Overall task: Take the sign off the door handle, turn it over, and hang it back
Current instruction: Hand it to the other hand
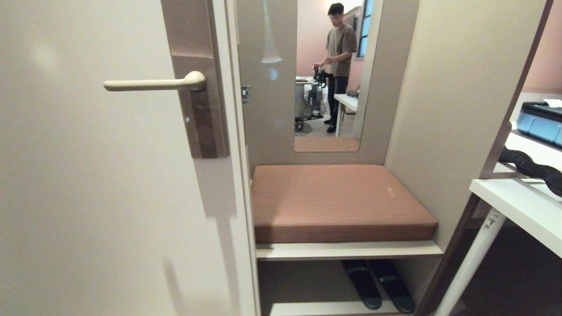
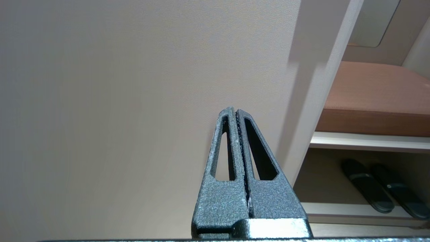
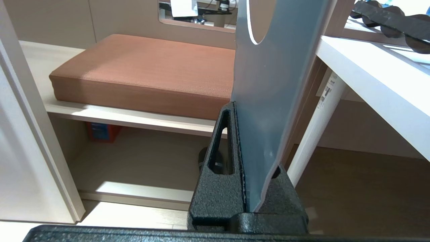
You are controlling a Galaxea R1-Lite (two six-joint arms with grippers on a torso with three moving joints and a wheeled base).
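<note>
Blue-grey card fills the middle of the right wrist view: the sign (image 3: 275, 84), a flat door hanger with an oval hole near its far end, stands on edge with its near end pinched in the right tool (image 3: 244, 158), whose dark textured fingers are clamped onto it. No lettering can be read on the side that shows. The slim cream-coloured door handle (image 1: 153, 83) juts level from a tall brown rectangular backplate (image 1: 204, 101) on the pale cream door (image 1: 88, 197), and nothing hangs on it. The left tool (image 2: 235, 116) is pressed fully together, holding nothing, close before the plain face of the door. Neither arm shows in the head view.

Beside the door's edge, an alcove holds a terracotta-brown padded cushion (image 1: 338, 199) on a pale shelf (image 1: 347, 250). Under that shelf lie two dark slippers (image 1: 380, 283) side by side, and the right wrist view shows a small orange and blue box (image 3: 100, 131) there too; its print is too small to read. A tall mirror (image 1: 331, 74) above the cushion reflects a person (image 1: 340, 48) standing in the room beyond. On the right stands a white desk (image 1: 522, 204) with a white leg (image 1: 470, 263) bearing a small label that cannot be read; a blue case (image 1: 540, 123) and a black wavy object (image 1: 533, 169) rest on it. The floor under the desk is dark brown.
</note>
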